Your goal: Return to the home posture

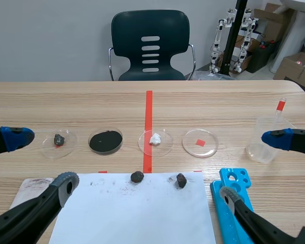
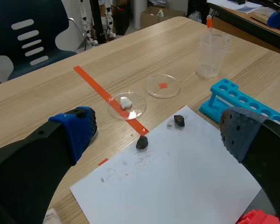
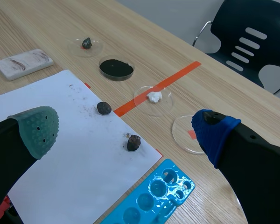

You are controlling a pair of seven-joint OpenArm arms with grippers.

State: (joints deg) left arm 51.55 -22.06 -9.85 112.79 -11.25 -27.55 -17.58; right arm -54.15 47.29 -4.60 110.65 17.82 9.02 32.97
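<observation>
My left gripper (image 1: pixel 40 161) hovers open over the table's near left, holding nothing; in its own view the left gripper (image 2: pixel 158 134) stands wide above a white paper sheet (image 2: pixel 177 182). Over the near right, my right gripper (image 1: pixel 253 166) is also open with nothing in it, and the right wrist view shows the right gripper (image 3: pixel 126 132) spread above the same sheet (image 3: pixel 70 154). Two dark rocks (image 1: pixel 137 177) (image 1: pixel 181 180) lie on the sheet's (image 1: pixel 134 213) far edge, between the two arms.
A row of petri dishes lies beyond the sheet: one with a dark rock (image 1: pixel 59 140), one with black powder (image 1: pixel 105 141), one with a white lump (image 1: pixel 155 140), one with a small red square. A plastic cup with a pipette (image 1: pixel 264 142), a blue tube rack (image 1: pixel 234 184) and a white block (image 1: pixel 33 187) sit near the arms.
</observation>
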